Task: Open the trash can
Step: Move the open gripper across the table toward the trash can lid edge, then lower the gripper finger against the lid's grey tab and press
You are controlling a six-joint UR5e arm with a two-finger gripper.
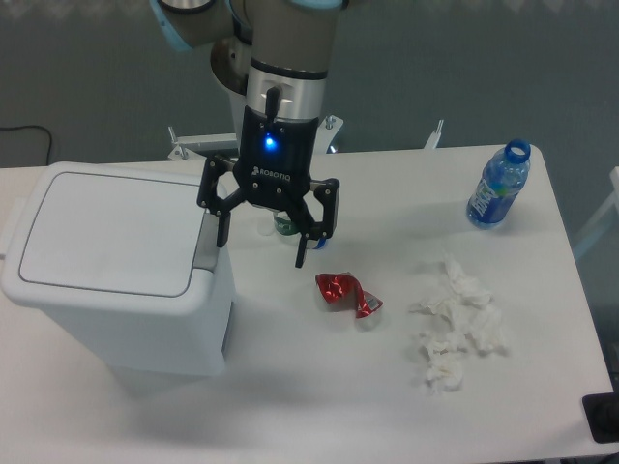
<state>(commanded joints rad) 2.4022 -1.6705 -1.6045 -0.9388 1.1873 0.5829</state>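
The trash can (116, 280) is a big white boxy bin at the table's left, its flat lid (111, 230) down and a grey latch tab (204, 246) on its right edge. My gripper (260, 252) hangs just right of the can, open, with nothing between its fingers. One fingertip (221, 237) is right beside the grey tab; whether they touch I cannot tell. The other fingertip (300, 259) hovers over bare table.
A small bottle (283, 224) and a blue cap (314, 233) sit behind the gripper, partly hidden. A crushed red wrapper (346, 293) lies at centre, crumpled white tissue (455, 329) to its right, and a capped blue water bottle (497, 186) at far right.
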